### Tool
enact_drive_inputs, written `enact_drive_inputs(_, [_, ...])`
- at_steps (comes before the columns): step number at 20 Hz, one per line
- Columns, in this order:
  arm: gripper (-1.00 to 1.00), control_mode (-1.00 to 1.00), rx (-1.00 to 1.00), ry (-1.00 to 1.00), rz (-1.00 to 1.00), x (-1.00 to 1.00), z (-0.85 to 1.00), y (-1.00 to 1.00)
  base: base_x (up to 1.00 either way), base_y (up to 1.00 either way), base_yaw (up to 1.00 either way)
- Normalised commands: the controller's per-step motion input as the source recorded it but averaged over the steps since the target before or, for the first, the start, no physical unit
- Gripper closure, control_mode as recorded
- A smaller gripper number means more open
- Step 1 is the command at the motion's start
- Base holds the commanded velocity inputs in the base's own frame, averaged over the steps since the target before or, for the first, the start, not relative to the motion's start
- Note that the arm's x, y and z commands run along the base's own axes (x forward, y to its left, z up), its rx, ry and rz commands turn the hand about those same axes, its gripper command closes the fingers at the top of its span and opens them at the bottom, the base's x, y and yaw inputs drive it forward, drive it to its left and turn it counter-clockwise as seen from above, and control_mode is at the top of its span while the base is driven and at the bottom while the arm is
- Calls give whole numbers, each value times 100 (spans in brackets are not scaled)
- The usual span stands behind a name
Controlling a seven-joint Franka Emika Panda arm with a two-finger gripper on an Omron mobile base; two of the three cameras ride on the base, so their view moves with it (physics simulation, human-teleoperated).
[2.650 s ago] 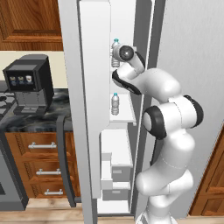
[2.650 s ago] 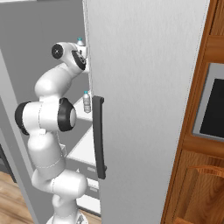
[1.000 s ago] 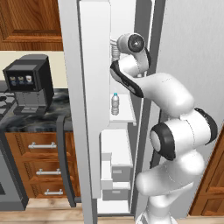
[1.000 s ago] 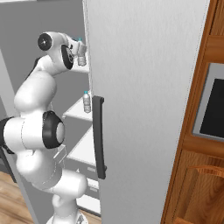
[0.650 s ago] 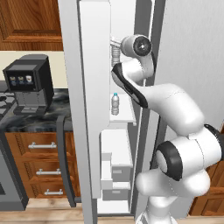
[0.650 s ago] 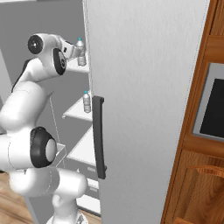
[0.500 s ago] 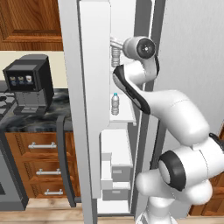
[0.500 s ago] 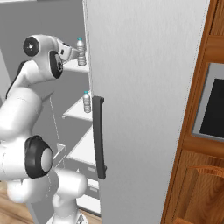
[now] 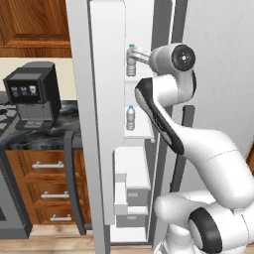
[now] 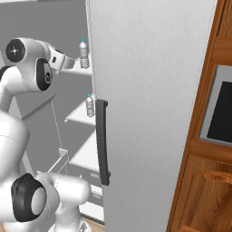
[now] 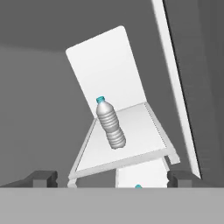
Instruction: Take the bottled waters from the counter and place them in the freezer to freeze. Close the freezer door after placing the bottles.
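**Both bottles seen on freezer shelves, tool released**

The tool (image 11: pixel 112 177) is seen spread wide and grasping nothing, just short of the upper bottle (image 9: pixel 131 60), which stands upright on the upper white shelf (image 11: pixel 144 131) inside the freezer (image 9: pixel 106 124). The lower bottle (image 9: pixel 130 118) is set upright on the shelf below. The freezer door (image 10: pixel 149 113) is swung open. The worktop (image 9: pixel 44 136) with the coffee machine (image 9: pixel 32 94) is seen to the left.

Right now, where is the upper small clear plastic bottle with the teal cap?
The upper clear plastic bottle stands upright on the freezer's upper white shelf, just ahead of the open gripper, above the second bottle one shelf down.
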Motion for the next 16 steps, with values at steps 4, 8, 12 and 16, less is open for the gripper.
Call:
enact_drive_inputs(4, [-100, -100, -5, 22, 0, -87, 21, 0, 0, 0, 0])
enact_drive_inputs(8, [-100, -100, -10, 30, 1, -67, 9, -8, 0, 0, 0])
enact_drive_inputs(12, [-100, -100, -17, 43, 0, -29, -25, -28, 0, 0, 0])
enact_drive_inputs(16, [-100, -100, -8, 33, 1, -42, -42, -45, 0, 0, 0])
